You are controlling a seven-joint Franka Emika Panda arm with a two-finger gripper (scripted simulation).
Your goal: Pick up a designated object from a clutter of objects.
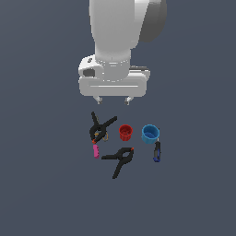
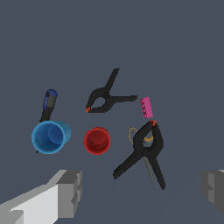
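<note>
The designated object is a tiny pink oblong piece (image 1: 96, 151) (image 2: 146, 107) lying flat beside a black spring clamp (image 1: 100, 127) (image 2: 145, 151). A second black clamp (image 1: 120, 160) (image 2: 106, 96) lies close by, along with the rest of the clutter of objects: a red cup (image 1: 125, 132) (image 2: 97, 140), a blue cup (image 1: 150, 133) (image 2: 50, 136) and a dark blue pen-like object (image 1: 157, 151) (image 2: 49, 104). My gripper (image 1: 112, 99) hangs open above the clutter, holding nothing. Its grey fingers (image 2: 70, 192) frame the wrist view, well apart.
All items lie on a plain dark grey surface (image 1: 193, 193). The white arm fills the upper middle of the exterior view. A small ring-like piece (image 2: 133, 135) lies partly under the clamp next to the pink piece.
</note>
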